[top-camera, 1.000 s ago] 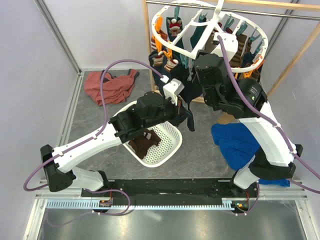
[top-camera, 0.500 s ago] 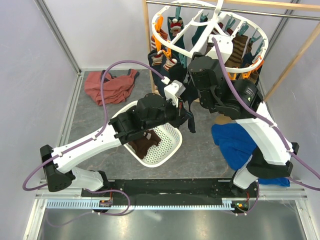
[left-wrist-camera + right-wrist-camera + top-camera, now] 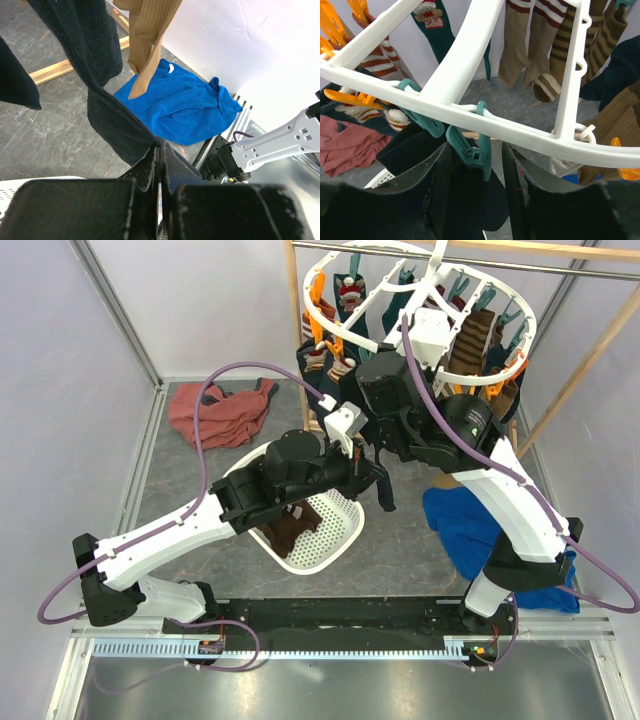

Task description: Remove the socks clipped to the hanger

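Note:
The white oval hanger (image 3: 345, 335) hangs at the back with orange and teal clips and several socks. In the right wrist view its ring (image 3: 470, 112) crosses above my right gripper (image 3: 472, 165), which is open with its fingers on either side of a teal clip (image 3: 472, 150) holding a black sock (image 3: 470, 200). My left gripper (image 3: 161, 160) is shut on the lower end of a dark navy sock (image 3: 112, 117) that hangs from the hanger; in the top view it (image 3: 383, 483) is below the hanger. A tan sock (image 3: 147, 45) hangs beside it.
A white perforated basket (image 3: 340, 535) holding a brown sock stands under the left arm. A rust-red garment (image 3: 215, 412) lies at the back left. A big blue cloth (image 3: 475, 525) lies right. A wooden rail frame (image 3: 585, 345) stands behind the hanger.
My right arm has turned slightly at the hanger ring, with its fingers around the teal clip. My left gripper has stayed shut on the dark sock, shifting slightly.

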Action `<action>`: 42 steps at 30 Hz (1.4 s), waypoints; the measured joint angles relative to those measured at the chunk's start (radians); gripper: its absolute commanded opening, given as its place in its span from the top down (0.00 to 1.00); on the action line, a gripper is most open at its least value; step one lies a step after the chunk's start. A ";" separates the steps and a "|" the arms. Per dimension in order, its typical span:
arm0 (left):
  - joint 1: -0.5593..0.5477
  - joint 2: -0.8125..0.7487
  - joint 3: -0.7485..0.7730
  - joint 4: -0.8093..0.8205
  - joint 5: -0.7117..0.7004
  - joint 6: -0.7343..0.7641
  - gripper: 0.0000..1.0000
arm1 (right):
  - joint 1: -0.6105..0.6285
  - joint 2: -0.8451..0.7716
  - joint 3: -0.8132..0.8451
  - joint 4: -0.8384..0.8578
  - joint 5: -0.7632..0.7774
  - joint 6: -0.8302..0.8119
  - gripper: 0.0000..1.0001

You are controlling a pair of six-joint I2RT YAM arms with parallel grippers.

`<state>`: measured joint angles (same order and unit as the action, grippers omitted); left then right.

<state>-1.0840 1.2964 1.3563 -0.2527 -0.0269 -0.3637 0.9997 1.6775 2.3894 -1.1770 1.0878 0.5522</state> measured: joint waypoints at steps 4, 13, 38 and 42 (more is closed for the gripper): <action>-0.003 0.000 0.000 0.000 -0.001 0.000 0.98 | 0.000 0.000 0.000 0.019 0.023 -0.029 0.71; -0.007 -0.001 -0.006 0.000 -0.024 0.000 0.98 | 0.000 -0.011 -0.042 0.062 0.051 -0.047 1.00; 0.325 -0.095 -0.240 -0.357 -0.128 -0.250 0.95 | 0.000 -0.175 -0.227 0.131 0.005 0.024 0.97; 0.325 -0.099 -0.319 -0.422 -0.123 -0.309 0.46 | 0.000 -0.192 -0.250 0.144 0.005 0.028 0.96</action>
<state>-0.7593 1.1976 1.0378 -0.6750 -0.1501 -0.6727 0.9993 1.4853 2.1391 -1.0328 1.0927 0.5804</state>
